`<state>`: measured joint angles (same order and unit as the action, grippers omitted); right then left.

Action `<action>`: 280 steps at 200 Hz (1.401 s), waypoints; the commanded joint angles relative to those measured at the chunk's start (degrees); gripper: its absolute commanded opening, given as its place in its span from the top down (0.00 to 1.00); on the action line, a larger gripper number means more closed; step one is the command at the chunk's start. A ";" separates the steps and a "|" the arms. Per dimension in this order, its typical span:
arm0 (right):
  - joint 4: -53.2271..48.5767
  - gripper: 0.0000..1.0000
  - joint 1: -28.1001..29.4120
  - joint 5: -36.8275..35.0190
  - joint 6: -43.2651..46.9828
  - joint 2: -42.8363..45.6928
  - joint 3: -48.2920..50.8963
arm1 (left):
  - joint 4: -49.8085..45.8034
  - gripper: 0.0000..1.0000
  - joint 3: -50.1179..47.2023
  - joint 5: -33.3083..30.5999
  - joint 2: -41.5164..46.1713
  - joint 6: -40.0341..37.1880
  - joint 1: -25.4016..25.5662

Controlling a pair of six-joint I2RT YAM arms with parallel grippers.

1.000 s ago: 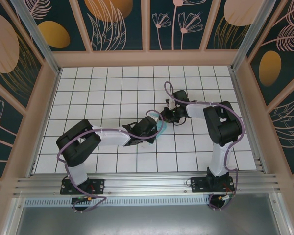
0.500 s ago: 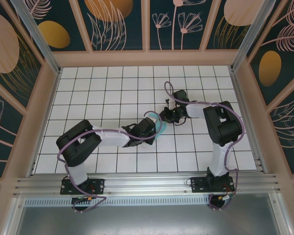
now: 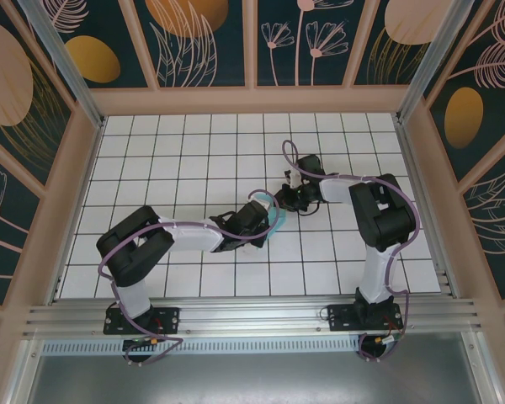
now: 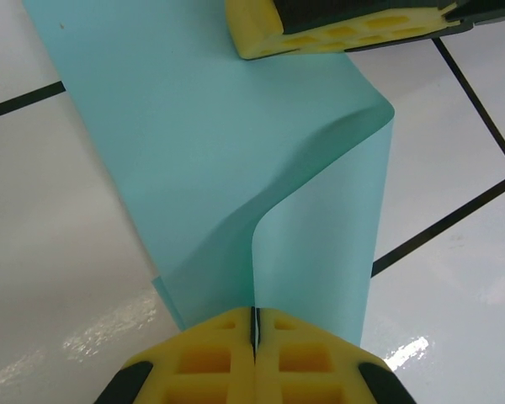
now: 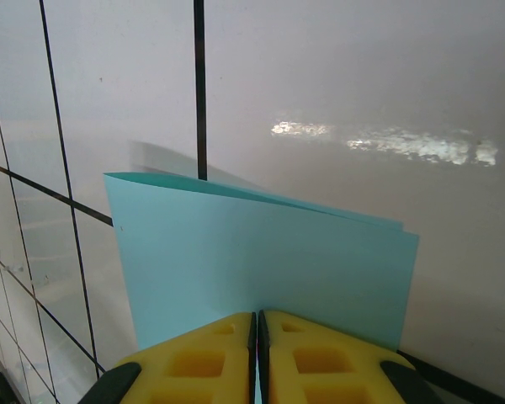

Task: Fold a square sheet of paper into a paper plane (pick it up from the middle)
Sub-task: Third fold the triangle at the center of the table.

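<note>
Left wrist view: my left gripper (image 4: 254, 316) is clamped shut on one edge of the folded paper (image 4: 219, 143), my right gripper (image 5: 257, 320) pinches the far edge, holding it over the middle of the table (image 3: 194, 168), so I should square the edges before pressing the crease flat.

Thin, smooth, matt light-cyan square sheet of paper (image 4: 219, 151), faintly translucent, yellow pads (image 4: 210, 362) of the left gripper (image 4: 255, 328) at the sheet's edge, probably soft foam or rubber, dull and cellular, glossy white table (image 5: 362, 84) under the sheet throwing glare, brushed metal rail (image 3: 252, 318) well apart from the sheet
</note>
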<state>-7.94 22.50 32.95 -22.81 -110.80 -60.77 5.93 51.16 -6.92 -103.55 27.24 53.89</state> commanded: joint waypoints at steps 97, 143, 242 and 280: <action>-1.68 0.85 0.97 -2.01 -0.13 -2.12 0.52 | -1.72 1.00 0.76 -1.03 -2.45 1.12 -0.54; -1.47 0.85 0.88 -1.43 -0.79 -0.82 -0.17 | -0.53 1.00 -1.08 -0.58 -2.28 2.81 -0.49; 13.18 0.91 -0.80 2.90 -12.76 19.65 17.49 | -0.66 1.00 -1.20 -0.33 -1.68 2.18 -0.46; 19.14 0.94 3.20 3.67 -17.28 21.01 23.63 | -0.84 1.00 -1.14 -0.20 -1.38 1.89 -0.54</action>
<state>5.15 23.64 34.76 -35.70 -90.56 -39.03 7.03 50.85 -7.09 -104.55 29.23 53.89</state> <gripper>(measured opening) 0.077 0.068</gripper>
